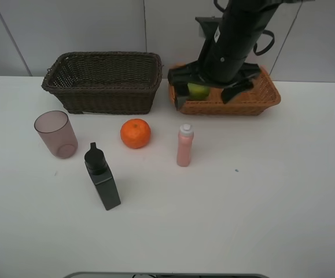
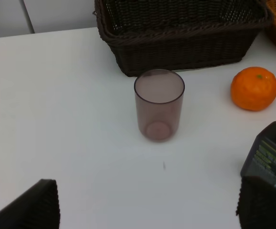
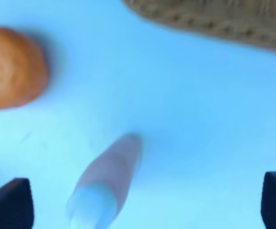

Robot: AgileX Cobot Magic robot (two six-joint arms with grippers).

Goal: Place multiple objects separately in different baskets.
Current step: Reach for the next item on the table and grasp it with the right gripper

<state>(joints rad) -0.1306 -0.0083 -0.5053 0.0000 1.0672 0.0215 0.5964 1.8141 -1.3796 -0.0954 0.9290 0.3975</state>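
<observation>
Objects [image 1: 135,133] [image 1: 56,134] [image 1: 103,185] [image 1: 184,146]: 4 on table [image 1: 271,191], 1 green fruit [image 1: 198,90] in tan basket [image 1: 268,99] | baskets [image 1: 106,101]: 2 | left pincer [image 2: 147,210], right pincer [image 3: 142,205] released

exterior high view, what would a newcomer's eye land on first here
The black arm looms over the light orange-tan basket at the back right, where a green fruit shows. In front, on the white table, the bright orange stands out, between the pinkish cup to its left and the slim pink bottle to its right. The dark brown basket sits back left, the black bottle nearer the front.
</observation>
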